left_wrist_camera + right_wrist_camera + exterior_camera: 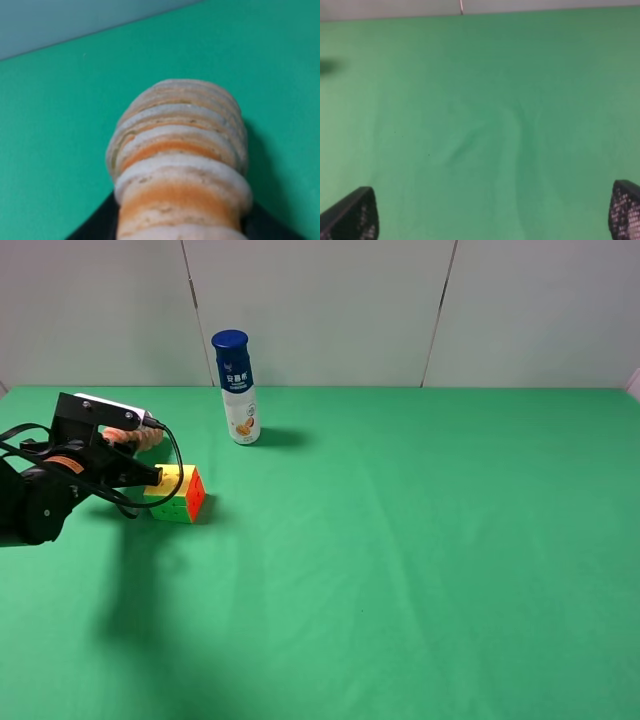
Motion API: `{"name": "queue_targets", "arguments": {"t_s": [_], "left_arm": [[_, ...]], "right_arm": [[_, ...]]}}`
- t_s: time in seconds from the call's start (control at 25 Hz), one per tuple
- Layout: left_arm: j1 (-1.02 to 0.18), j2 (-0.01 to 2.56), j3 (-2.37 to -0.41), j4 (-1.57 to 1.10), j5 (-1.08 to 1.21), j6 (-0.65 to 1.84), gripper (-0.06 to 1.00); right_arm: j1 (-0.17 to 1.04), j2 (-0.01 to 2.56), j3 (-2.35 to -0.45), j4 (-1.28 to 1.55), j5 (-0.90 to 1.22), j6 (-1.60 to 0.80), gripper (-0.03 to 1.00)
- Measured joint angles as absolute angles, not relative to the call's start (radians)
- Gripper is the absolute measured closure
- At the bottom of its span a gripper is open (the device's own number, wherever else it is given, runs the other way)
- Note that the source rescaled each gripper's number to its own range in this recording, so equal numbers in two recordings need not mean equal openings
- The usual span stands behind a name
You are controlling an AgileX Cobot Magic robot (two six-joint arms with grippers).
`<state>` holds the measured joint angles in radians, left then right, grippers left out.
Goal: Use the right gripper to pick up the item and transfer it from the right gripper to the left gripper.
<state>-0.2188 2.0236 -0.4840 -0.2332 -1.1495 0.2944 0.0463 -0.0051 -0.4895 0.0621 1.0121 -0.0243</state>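
The item (182, 160), an orange-pink ribbed roll with pale stripes, fills the left wrist view, clamped between two black jaws at its near end. In the exterior high view only a small part of it (141, 438) shows beside the left arm's white box. My left gripper (143, 448) is shut on it at the table's left, above the green cloth. My right gripper (490, 212) is open and empty over bare green cloth. Only its two fingertips (355, 217) show. The right arm is out of the exterior high view.
A multicoloured puzzle cube (180, 494) sits on the cloth just beside and partly behind the left arm. A white bottle with a blue cap (237, 390) stands upright at the back. The green cloth (420, 540) covers the table to a grey back wall.
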Motion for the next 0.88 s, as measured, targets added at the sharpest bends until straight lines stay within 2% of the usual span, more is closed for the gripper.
{"name": "queue_targets", "arguments": {"t_s": [0.04, 0.12, 0.2, 0.28, 0.52, 0.88], "left_arm": [[-0.219, 2.024, -0.484, -0.233, -1.149, 0.294, 0.65], [-0.219, 2.024, -0.484, -0.233, -1.151, 0.294, 0.37], [-0.219, 2.024, -0.484, -0.233, -1.151, 0.294, 0.15], [-0.219, 2.024, -0.484, -0.236, -1.153, 0.294, 0.04], [-0.219, 1.976, -0.484, -0.265, -1.086, 0.302, -0.03], [-0.219, 1.537, -0.493, -0.325, -0.610, 0.316, -0.03]], "right_arm": [[0.046, -0.005, -0.489, 0.062, 1.012, -0.024, -0.03], [0.046, -0.005, -0.489, 0.062, 1.012, -0.024, -0.03], [0.046, -0.005, -0.489, 0.062, 1.012, -0.024, -0.03], [0.046, -0.005, -0.489, 0.062, 1.012, -0.024, -0.03], [0.046, -0.005, -0.489, 0.062, 1.012, -0.024, -0.03], [0.046, -0.005, -0.489, 0.062, 1.011, -0.024, -0.03]]}}
